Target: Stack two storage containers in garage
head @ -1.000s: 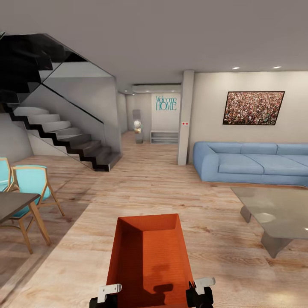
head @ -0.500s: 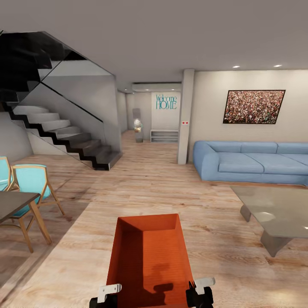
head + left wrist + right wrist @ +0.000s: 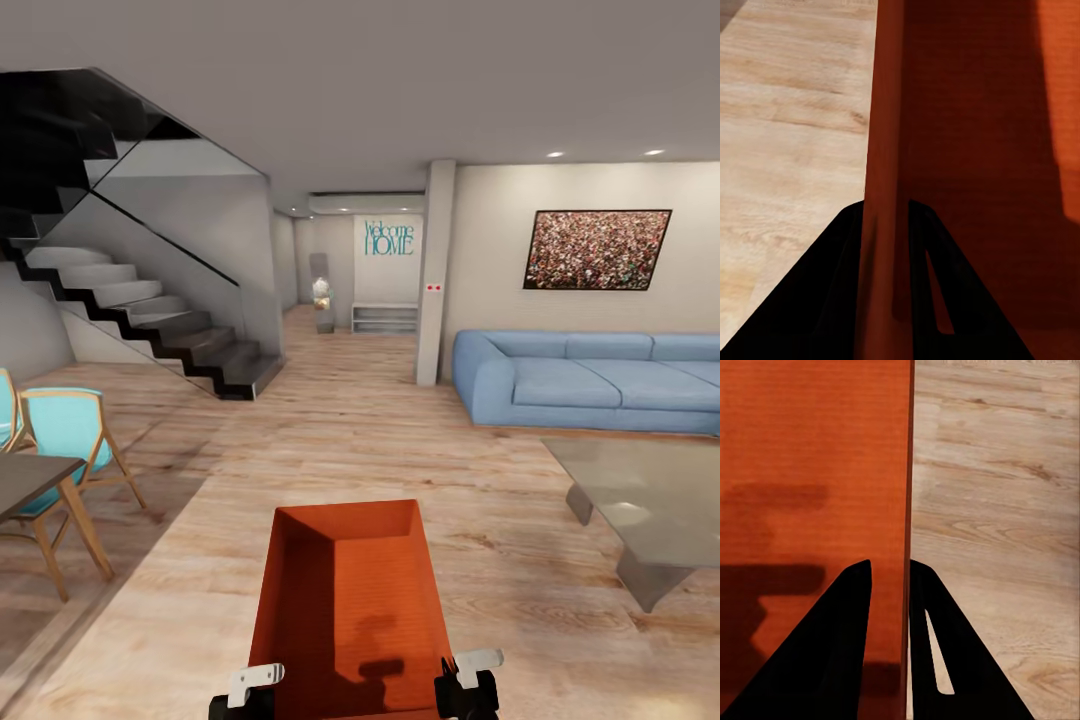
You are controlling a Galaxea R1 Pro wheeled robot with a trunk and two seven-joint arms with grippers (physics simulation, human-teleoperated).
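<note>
I have one storage container [image 3: 348,610] held out in front of me over the wood floor [image 3: 300,440], open top up, its long axis pointing away. My left gripper [image 3: 246,690] is clamped on its left wall, and in the left wrist view the two black fingers [image 3: 832,300] straddle that thin wall [image 3: 883,150]. My right gripper [image 3: 468,685] grips the right wall the same way, one finger [image 3: 832,645] inside the box and the other outside over the planks.

Ahead of the box's far rim the floor lies open. To my left the corner of a dark dining table [image 3: 30,480] and a turquoise chair [image 3: 70,430] stand near my path; to my right the edge of a glass coffee table [image 3: 640,490] juts in. The lane between them is wider than the container.

Against half a second ago the whole view has shifted: the table and chair sit further toward the left edge and the coffee table lower right, so the camera has moved; the container and both grippers hold the same place in view.

Further off, a black staircase [image 3: 150,320] rises on the left, a blue sofa [image 3: 590,380] lines the right wall under a framed picture [image 3: 597,250], and a pillar [image 3: 435,270] stands beside a hallway with a "Welcome HOME" sign [image 3: 388,239].
</note>
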